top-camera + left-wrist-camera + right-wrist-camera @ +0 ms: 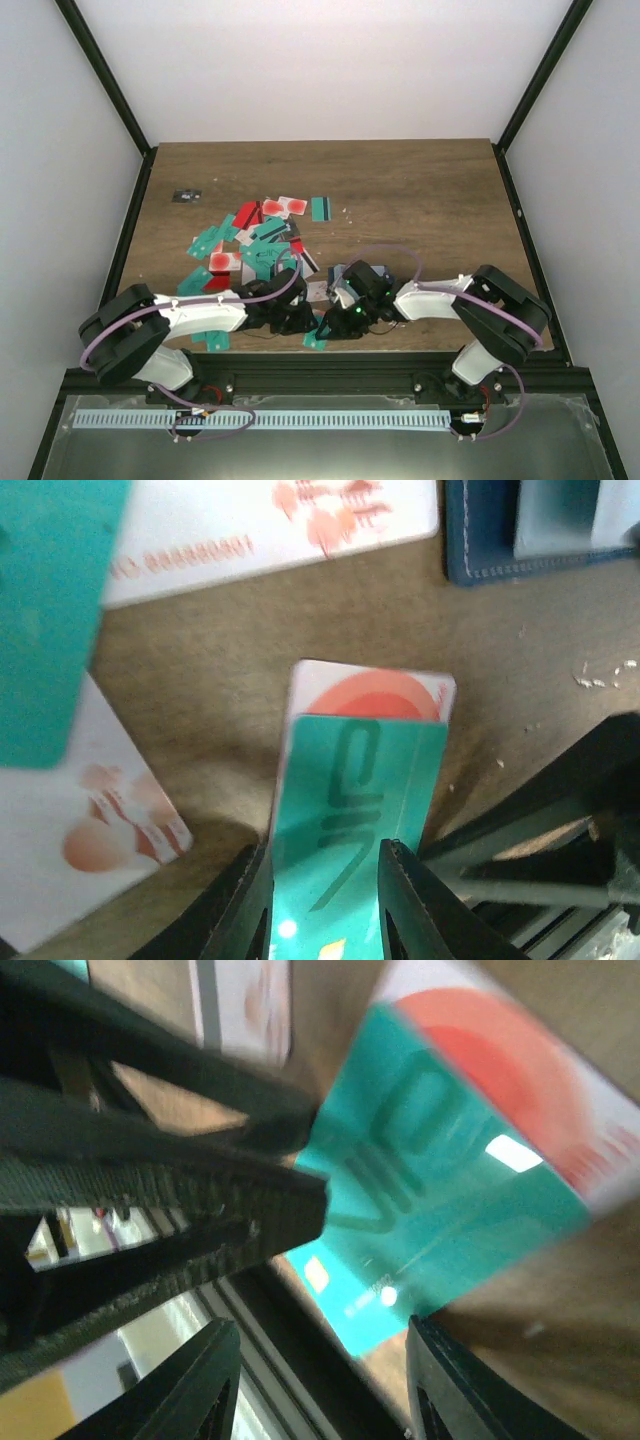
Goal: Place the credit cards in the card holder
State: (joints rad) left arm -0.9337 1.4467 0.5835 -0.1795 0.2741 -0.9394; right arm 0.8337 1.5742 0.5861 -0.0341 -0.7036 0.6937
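Left gripper [325, 885]: fingers [408, 905] straddle near end of teal card [360, 810], overlapping its long edges; cannot tell if clamped. Card's long axis runs straight away from gripper, lettering along length. White card [372, 692] with red disc lies under it, same axis, poking past far end. Right gripper [325, 1385]: fingers spread wide, teal card's corner above gap. Holder [482, 550] just beyond cards, on table [250, 640]. Pile [255, 245] farther left.
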